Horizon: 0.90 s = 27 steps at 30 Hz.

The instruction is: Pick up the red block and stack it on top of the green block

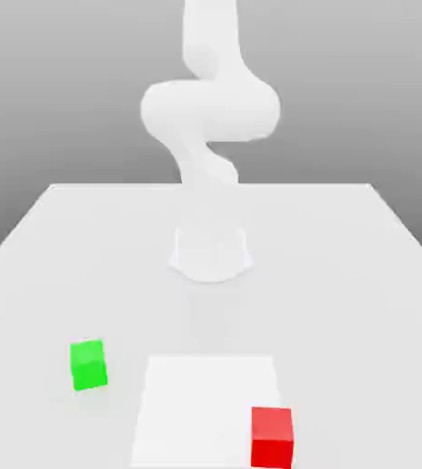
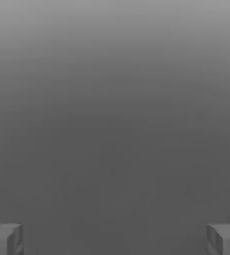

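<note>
Red and matte, the red block (image 1: 272,437) sits on the worktop (image 1: 361,275) at the near edge of the exterior view, toward that view's right, on the corner of a paler square patch (image 1: 205,403). The green block (image 1: 89,365) stands well apart from it, toward the exterior view's left and a little further back, on bare worktop. The white arm (image 1: 210,110) rises from its round base (image 1: 211,252) behind both blocks, with neither cube touched.

In the hand view the gripper (image 2: 115,239) is spread wide: one fingertip (image 2: 4,239) shows at each lower corner with a broad gap between, nothing held, facing only grey background.

Judging by its look, the red block is a stiff, light cube that should not deform under a squeeze. Its smooth faces could slip, so the surest hold is on two opposite vertical sides, near mid-height, with the fingers square to them. A centred grasp should keep it level for setting onto the slightly smaller green block.
</note>
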Available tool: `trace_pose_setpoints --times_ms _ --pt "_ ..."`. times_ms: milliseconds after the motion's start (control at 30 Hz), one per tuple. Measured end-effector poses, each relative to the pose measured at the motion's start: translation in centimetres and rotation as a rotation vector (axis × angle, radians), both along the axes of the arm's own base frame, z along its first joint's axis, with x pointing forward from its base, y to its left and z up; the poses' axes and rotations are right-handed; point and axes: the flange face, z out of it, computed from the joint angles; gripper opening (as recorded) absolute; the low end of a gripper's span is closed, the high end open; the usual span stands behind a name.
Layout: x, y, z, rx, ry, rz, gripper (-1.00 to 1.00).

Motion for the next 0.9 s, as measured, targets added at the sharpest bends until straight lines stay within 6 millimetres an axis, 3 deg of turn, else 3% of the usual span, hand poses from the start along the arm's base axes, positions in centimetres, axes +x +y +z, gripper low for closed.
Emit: trace_pose_setpoints --times_ms 200,433,633,800,900 --pt "6.7 1.6 -10.1 -0.012 0.175 -0.023 0.00" --pt "11.1 3.3 -22.9 -0.013 0.372 -0.038 0.00" --pt "11.9 5.0 -34.3 -0.001 0.541 -0.040 0.00" --pt "10.5 6.4 -43.5 0.022 0.681 -0.042 0.00" --pt "9.9 6.8 -48.1 0.032 0.721 -0.043 0.00"
